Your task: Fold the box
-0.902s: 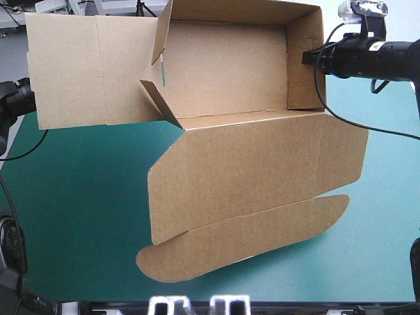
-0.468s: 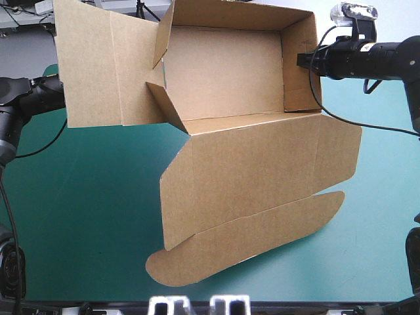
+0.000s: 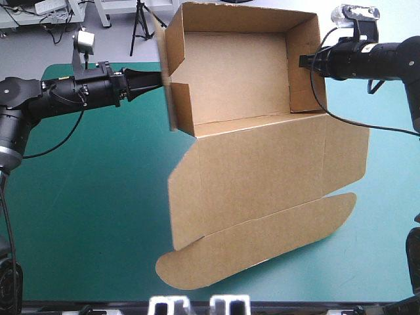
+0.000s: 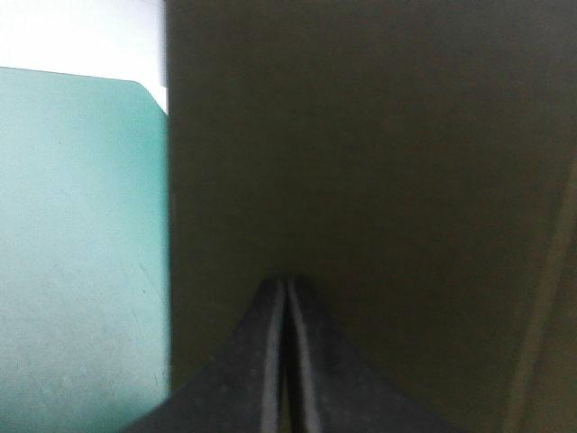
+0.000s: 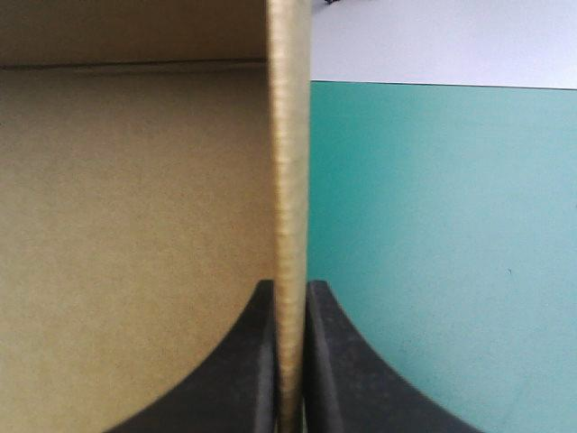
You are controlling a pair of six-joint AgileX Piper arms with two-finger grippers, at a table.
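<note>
- The box (image 3: 236, 72), a cut sheet of brown board, stands as an open rectangular tray at the far middle of the table. Its long axis runs left to right between my two arms.
- The table has a teal-green cover (image 3: 85, 197), bare to the left of the box.
- My left gripper (image 3: 154, 80), two broad black fingers, is closed to a single point with nothing between the fingers. Its tip presses the outer face of the tray's short left wall (image 3: 178, 108), so the box lies directly to the right of it.
- My right gripper (image 3: 305, 60) is clamped on the edge of the short right wall (image 3: 302, 88). One finger is inside the tray and one outside, with the board pinched between them. The box lies directly to its left.
- Each gripper touches one end of the box, so neither is nearer.
- The tray holds nothing; only its bare brown floor shows.
- The wide lid (image 3: 262, 164) spreads flat from the tray's near long wall toward the near edge of the table. It ends in a rounded tuck flap (image 3: 262, 239).
- I judge the coming move turns on the left wall. A push to the right along the long axis should seat it while my right gripper braces the opposite end.
- If that brace slips, the whole tray could slide right instead of folding.
</note>
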